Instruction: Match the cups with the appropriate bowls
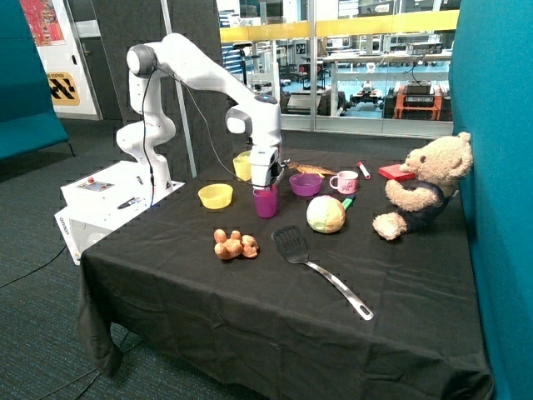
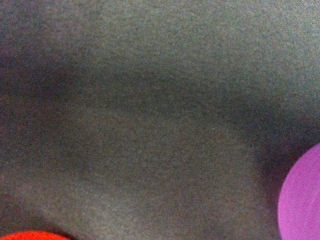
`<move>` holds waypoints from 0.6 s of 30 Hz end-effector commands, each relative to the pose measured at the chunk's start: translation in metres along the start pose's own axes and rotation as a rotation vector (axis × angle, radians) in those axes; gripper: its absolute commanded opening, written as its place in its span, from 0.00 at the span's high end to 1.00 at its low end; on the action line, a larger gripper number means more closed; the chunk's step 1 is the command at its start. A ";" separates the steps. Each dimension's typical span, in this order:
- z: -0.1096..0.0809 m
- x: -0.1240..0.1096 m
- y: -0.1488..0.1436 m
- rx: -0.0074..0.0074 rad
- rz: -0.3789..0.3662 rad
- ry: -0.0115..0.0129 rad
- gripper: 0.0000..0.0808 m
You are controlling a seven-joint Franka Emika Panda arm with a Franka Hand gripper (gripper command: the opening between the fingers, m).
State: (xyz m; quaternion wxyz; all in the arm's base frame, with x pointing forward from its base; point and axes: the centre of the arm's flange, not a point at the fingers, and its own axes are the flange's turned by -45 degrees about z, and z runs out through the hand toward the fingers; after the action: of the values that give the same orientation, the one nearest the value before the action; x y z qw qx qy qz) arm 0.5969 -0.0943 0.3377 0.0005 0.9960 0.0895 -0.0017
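End effector sits atop the upright purple cup.

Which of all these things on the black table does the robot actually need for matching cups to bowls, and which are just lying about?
Needed:
- translucent purple plastic cup, with the gripper right above it
- yellow plastic cup
- small round yellow plastic bowl
- small round purple plastic bowl

Lying about:
- brown teddy bear
- black slotted spatula
- white-and-pink mug
- toy cabbage
- pile of small brown lumps

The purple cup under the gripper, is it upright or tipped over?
Upright. The purple cup stands on the black tablecloth with its mouth upward, directly under the gripper, between the yellow bowl and purple bowl.
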 end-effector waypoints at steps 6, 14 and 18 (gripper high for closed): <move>-0.010 -0.003 -0.006 0.0006 -0.014 0.0034 1.00; -0.025 0.003 -0.014 0.0006 -0.037 0.0035 1.00; -0.033 0.006 -0.022 0.0005 -0.059 0.0035 1.00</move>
State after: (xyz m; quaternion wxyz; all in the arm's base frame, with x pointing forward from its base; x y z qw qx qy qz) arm 0.5958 -0.0838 0.3542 -0.0006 0.9947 0.1031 -0.0003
